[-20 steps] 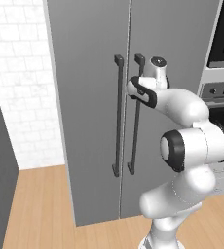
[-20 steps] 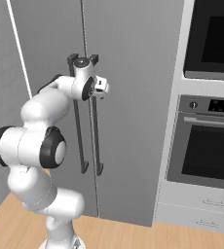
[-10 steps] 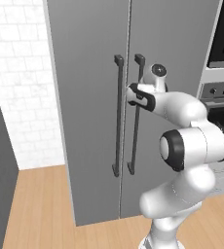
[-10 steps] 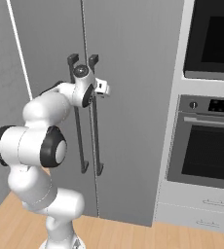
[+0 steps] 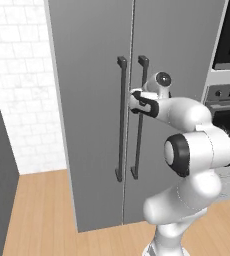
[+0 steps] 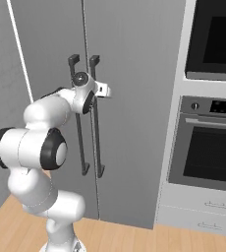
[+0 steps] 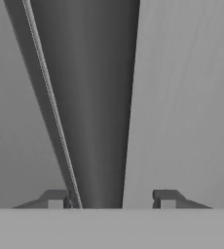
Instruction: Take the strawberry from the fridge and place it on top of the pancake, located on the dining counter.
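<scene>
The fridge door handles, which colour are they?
Dark grey bar handles on matte grey fridge; clearest in left base view.

fridge (image 5: 92,100) doors shut, right bar handle (image 7: 97,112) between claw (image 7: 109,198) tips, oven (image 6: 208,152) beside

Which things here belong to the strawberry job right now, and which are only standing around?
For the job:
- fridge, doors shut
- right door handle
- claw, fingers either side of that handle

Standing around:
- left door handle
- wall oven
- white tile wall
- wood floor
</scene>
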Robot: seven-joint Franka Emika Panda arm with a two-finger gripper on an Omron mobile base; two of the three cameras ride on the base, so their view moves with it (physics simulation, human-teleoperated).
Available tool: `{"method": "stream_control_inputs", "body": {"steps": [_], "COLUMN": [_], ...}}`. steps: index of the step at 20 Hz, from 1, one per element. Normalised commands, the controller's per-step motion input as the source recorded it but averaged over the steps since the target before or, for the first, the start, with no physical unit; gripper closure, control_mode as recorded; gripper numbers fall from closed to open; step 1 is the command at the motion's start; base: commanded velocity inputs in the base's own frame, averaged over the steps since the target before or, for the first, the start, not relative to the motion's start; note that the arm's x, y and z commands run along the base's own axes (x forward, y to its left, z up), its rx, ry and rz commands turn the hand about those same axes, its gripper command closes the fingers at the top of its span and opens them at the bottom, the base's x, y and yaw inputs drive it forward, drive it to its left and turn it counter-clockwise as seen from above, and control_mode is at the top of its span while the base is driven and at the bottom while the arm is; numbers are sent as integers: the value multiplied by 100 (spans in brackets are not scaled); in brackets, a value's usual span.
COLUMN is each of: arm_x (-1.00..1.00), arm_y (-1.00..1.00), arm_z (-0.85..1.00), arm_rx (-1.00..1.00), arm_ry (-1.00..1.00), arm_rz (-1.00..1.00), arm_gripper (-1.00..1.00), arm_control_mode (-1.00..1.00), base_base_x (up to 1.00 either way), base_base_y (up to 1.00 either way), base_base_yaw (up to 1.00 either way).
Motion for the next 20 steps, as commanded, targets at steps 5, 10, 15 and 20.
{"method": "stream_control_inputs", "body": {"steps": [5, 10, 15, 20], "arm_x": [-46, -100, -100, -13], "arm_y": [-11, -47, -76, -26], "arm_z": [-3, 0, 0, -12], "arm_rx": [0, 7, 14, 3], "arm_ry": [-5, -10, -4, 6], "arm_rz": [3, 7, 10, 1], "arm_gripper": [100, 100, 100, -100], "arm_control_mode": [-100, -100, -100, -100], "base_base_x": [0, 0, 0, 0], "base_base_y": [0, 0, 0, 0], "base_base_yaw": [0, 0, 0, 0]}}
